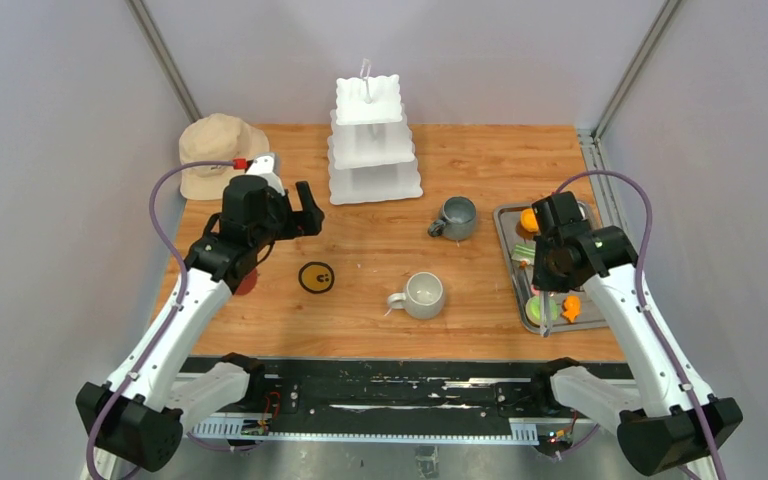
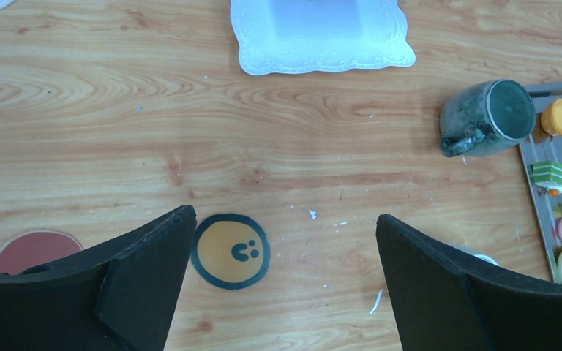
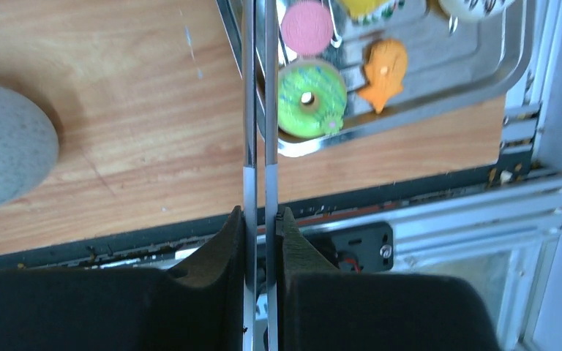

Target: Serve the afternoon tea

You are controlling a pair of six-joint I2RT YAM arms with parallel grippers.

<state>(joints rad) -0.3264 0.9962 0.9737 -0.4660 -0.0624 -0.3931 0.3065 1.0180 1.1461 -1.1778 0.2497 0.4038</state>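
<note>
The white three-tier stand [image 1: 370, 150] rises at the table's back; its base [image 2: 320, 33] shows in the left wrist view. Toy pastries lie in the steel tray [image 1: 501, 240] on the right: a green donut [image 3: 311, 88], a pink round [image 3: 307, 27] and an orange fish-shaped piece [image 3: 384, 66]. A dark grey mug [image 1: 457, 217] stands near the tray and a pale grey mug [image 1: 423, 295] nearer the front. My right gripper [image 3: 260, 219] is shut on metal tongs [image 3: 260, 110], whose blades run over the tray's left rim beside the donut. My left gripper [image 2: 285, 234] hangs open above bare wood.
A beige bucket hat [image 1: 215, 150] lies at the back left. A yellow coaster [image 2: 230, 251] sits by my left finger and a red one [image 2: 33, 248] further left. More pastries, an orange one [image 2: 559, 117] and a green layered slice [image 2: 555, 175], fill the tray's far end.
</note>
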